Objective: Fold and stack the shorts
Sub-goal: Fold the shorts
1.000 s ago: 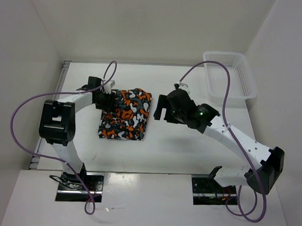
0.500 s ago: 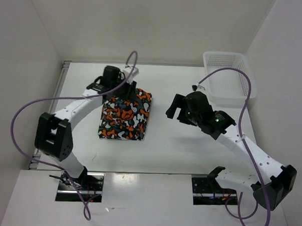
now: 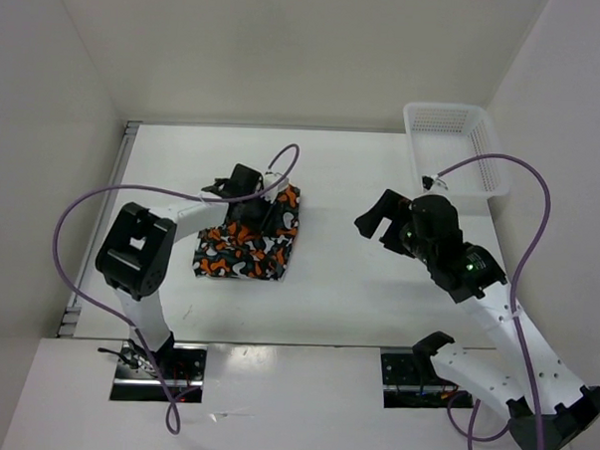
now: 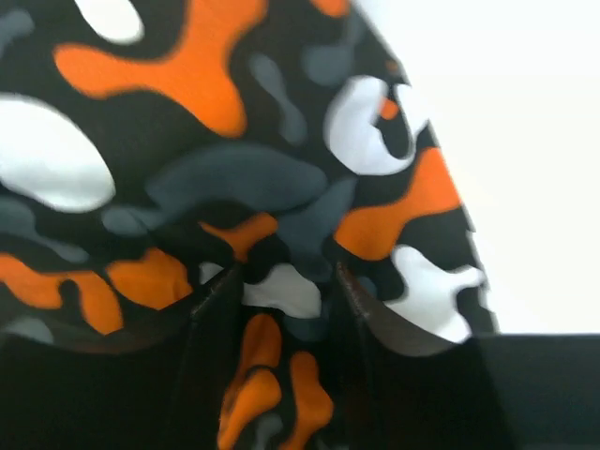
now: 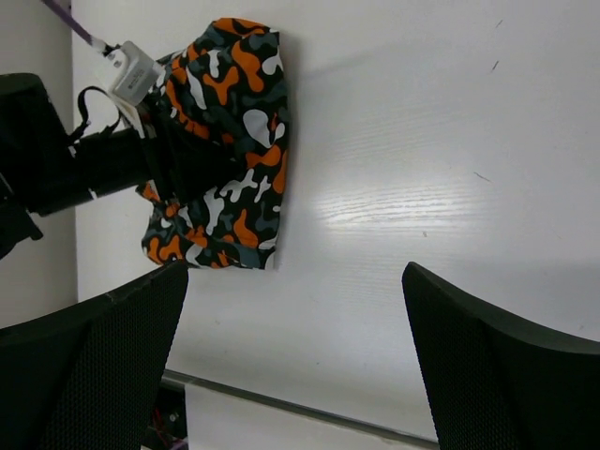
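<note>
The left arm (image 3: 186,212) has been swung over the shorts (image 3: 247,248) at the white worktop's (image 3: 347,292) 9 o'clock. Their fabric lies under the parted left fingers (image 4: 208,370); the right fingers (image 5: 94,375) are spread wide, empty.

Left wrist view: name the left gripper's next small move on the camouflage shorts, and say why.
Probably lift slightly: the left gripper is partly open over the orange, black, grey and white camouflage fabric shorts, which lie flat on the white table; the right gripper hangs open, apart.

White table (image 3: 347,287), plain white walls (image 3: 287,55), bright even light
</note>
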### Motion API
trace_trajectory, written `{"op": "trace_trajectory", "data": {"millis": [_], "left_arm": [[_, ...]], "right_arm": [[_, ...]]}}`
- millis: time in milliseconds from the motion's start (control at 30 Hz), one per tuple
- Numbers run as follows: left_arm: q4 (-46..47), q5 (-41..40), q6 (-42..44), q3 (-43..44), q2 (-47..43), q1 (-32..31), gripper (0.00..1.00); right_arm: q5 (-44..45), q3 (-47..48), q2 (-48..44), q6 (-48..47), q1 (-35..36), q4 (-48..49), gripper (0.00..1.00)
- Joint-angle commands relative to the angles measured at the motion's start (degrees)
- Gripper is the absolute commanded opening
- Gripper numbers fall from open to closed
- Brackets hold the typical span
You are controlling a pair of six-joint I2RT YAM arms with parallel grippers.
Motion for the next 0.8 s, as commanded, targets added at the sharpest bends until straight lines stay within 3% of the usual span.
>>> {"op": "trace_trajectory", "data": {"millis": [0, 67, 200, 233, 367, 633, 767], "left_arm": [[-1.5, 1.3, 0.3, 2.7, -10.0, -0.6, 0.52], [-5.0, 1.9, 0.3, 3.4, -13.4, -0.6, 0.54], [-4.6, 5.9, 0.3, -4.8, -19.0, -1.7, 0.54], [-3.8, 5.9, 0.3, -9.6, -19.5, -1.7, 0.54], [0.3, 3.6, 0.3, -15.6, -16.5, -3.5, 0.54], [4.3, 1.6, 0.3, -14.1, -9.0, -5.2, 0.54], [-4.3, 1.1, 0.3, -8.4, -15.1, -5.2, 0.57]], "right_arm": [[-2.0, -0.4, -1.4, -1.3, -1.1, 1.8, 1.00], [-2.0, 0.1, -1.4, -2.0, -1.1, 1.8, 1.00], [-2.5, -1.1, -1.4, -2.0, -1.1, 1.8, 1.00], [-2.5, -1.7, -1.4, -2.0, -1.1, 1.8, 1.00], [-3.1, -2.2, -1.9, -1.4, -1.7, 2.5, 1.00], [-3.1, -2.2, -3.6, -0.8, -1.7, 1.9, 1.00], [-3.1, -1.6, -4.7, -0.8, -1.7, 0.5, 1.00]]}}
